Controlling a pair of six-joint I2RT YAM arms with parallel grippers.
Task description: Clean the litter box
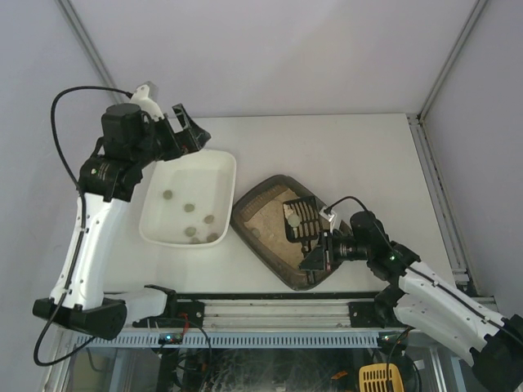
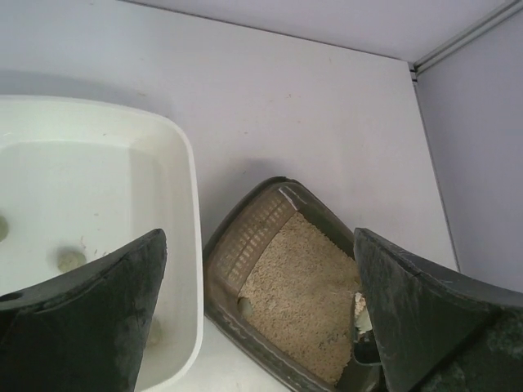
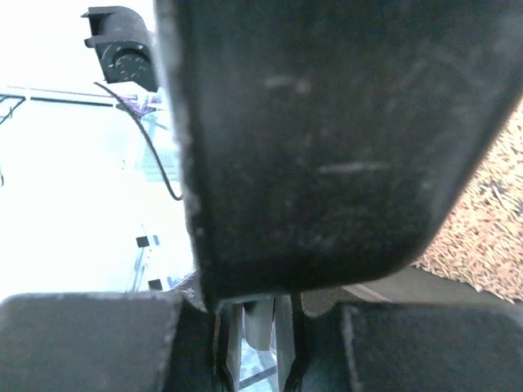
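The dark grey-brown litter box (image 1: 263, 257) with beige litter sits skewed at the table's near middle; it also shows in the left wrist view (image 2: 261, 347). My right gripper (image 1: 317, 255) is over its near right corner, shut on the handle of the black slotted scoop (image 1: 302, 220), whose head lies over the litter with a pale clump on it. In the right wrist view the scoop handle (image 3: 327, 122) fills the frame above the gripper (image 3: 261, 327). A small clump (image 2: 243, 306) lies in the litter by the box's left wall. My left gripper (image 1: 188, 131) is open and empty, raised over the white tray's far end.
A white rectangular tray (image 1: 229, 175) stands left of the litter box and holds several small grey clumps; its rim also shows in the left wrist view (image 2: 193, 245). Enclosure walls close the back and sides. A rail runs along the table's near edge.
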